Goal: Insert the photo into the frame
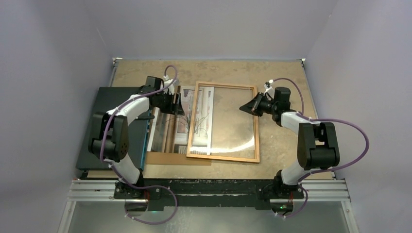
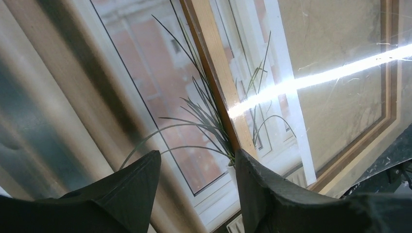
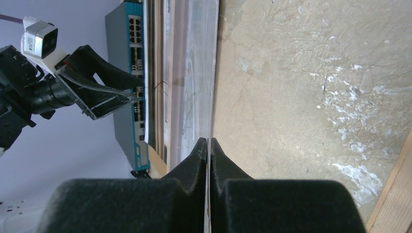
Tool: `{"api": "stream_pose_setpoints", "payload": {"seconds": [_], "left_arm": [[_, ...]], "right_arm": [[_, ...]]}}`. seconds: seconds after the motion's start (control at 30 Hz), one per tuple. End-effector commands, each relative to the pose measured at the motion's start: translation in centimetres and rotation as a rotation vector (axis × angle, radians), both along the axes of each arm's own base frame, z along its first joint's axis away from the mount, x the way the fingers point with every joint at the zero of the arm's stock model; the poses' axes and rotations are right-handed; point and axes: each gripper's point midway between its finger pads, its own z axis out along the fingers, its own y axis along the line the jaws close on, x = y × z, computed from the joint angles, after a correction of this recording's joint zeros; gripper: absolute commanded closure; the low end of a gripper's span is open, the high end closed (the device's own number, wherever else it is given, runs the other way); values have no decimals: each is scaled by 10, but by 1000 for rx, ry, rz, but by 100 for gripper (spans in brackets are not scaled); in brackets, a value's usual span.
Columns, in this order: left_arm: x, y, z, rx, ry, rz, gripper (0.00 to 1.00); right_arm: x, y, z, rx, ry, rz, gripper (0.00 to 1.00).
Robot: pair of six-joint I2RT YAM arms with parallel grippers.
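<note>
Overhead: frame [image 1: 233, 126] lies flat at centre. Photo [image 1: 167, 128] at its 9 o'clock, right part under pane. Left gripper [image 1: 176, 103] near frame's 10 o'clock corner. Right gripper [image 1: 247, 107] over pane, toward 2 o'clock.
Left wrist only: fingers [image 2: 136, 189] spread, left of frame's left rail.
Right wrist only: fingers [image 3: 189, 165] pressed together; ports on network switch [image 3: 127, 73].

No legible txt, labels or nos. anywhere.

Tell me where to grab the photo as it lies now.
Take the photo by its uncovered left strip, coming from above: it lies flat, and its right part sits under the frame. Pinching that thin edge would probably need it tipped up first.
</note>
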Motion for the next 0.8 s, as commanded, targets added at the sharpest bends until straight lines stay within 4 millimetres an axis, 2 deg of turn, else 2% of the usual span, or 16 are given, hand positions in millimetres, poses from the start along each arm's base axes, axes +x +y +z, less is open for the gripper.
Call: {"api": "stream_pose_setpoints", "payload": {"seconds": [0.0, 0.3, 0.53, 0.6, 0.77], "left_arm": [[4, -8, -9, -9, -16, -10, 46], [9, -19, -23, -21, -8, 7, 58], [11, -24, -22, -6, -26, 8, 64], [11, -26, -22, -11, -26, 7, 67], [11, -29, -25, -8, -22, 1, 68]], "right_arm": [[-1, -4, -4, 4, -9, -16, 100], [-7, -10, -9, 1, 12, -46, 100], [-11, -14, -17, -4, 26, -93, 100], [-8, -26, -19, -13, 32, -139, 100], [-10, -29, -21, -14, 34, -169, 100]]}}
